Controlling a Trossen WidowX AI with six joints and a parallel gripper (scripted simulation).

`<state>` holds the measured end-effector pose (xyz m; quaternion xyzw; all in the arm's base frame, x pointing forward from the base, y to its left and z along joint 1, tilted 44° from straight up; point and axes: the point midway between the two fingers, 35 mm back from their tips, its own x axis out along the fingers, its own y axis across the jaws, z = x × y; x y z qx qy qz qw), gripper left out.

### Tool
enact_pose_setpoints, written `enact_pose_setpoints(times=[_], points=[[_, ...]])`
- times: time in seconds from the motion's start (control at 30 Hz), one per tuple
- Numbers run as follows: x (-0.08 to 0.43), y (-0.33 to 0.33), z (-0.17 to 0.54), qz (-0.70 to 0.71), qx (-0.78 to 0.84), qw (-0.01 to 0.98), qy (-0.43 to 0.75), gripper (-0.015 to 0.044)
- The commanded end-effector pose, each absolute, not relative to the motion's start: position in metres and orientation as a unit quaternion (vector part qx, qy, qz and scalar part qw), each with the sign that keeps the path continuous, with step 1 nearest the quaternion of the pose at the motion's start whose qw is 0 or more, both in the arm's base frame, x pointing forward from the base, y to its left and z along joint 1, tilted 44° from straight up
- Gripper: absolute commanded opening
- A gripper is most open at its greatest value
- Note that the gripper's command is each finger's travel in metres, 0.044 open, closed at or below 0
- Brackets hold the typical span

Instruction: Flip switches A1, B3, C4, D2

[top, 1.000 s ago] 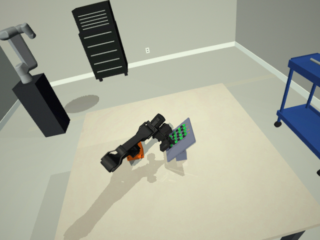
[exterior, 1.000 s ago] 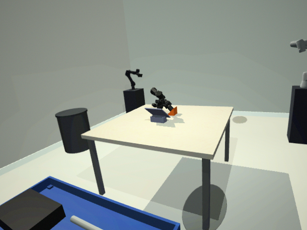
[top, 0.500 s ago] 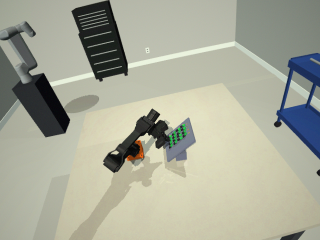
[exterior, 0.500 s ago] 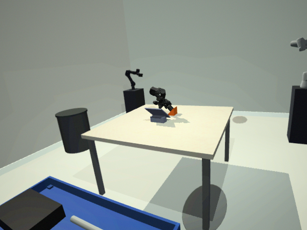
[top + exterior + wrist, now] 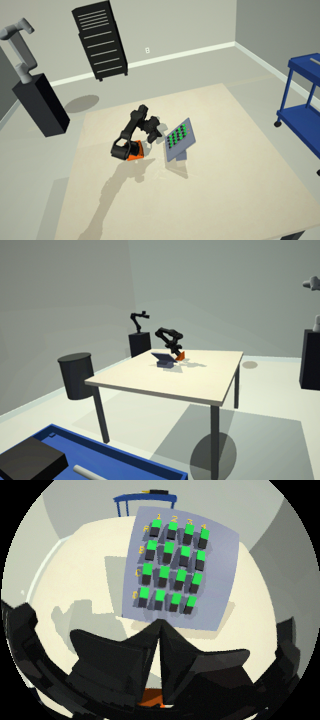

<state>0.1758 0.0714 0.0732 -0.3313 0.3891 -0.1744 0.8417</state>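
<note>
The tilted blue-grey panel [image 5: 174, 152] [image 5: 162, 357] [image 5: 222, 580] carries four rows and columns of rocker switches with yellow labels. In the wrist view I see switch A1 [image 5: 156, 525], switch B3 [image 5: 185, 552], switch C4 [image 5: 196, 579] and switch D2 [image 5: 160, 596]. Every switch shows a green far half and a black near half; which ends are raised is hard to tell. My gripper [image 5: 160, 135] [image 5: 160, 623] is shut and empty. Its tips appear just short of the panel's near edge, below row D in the wrist view, and apart from the switches.
The panel stands on a small block base [image 5: 181, 155] [image 5: 164, 364] on the wooden table [image 5: 219, 180] [image 5: 144, 379]. The arm's orange base [image 5: 140, 155] [image 5: 181, 356] is on the near side of the panel. A blue cart [image 5: 301, 118] [image 5: 145, 498] stands beyond the table.
</note>
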Motion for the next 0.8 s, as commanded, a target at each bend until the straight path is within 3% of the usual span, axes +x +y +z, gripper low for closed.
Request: enact_pose_setpoints(times=[0.0,0.77], points=[[0.172,0.073,0.067,-0.178,-0.324,0.845,0.386,0.0000],[0.206,0.043,0.039,-0.174,-0.327,0.851,0.373,0.0000]])
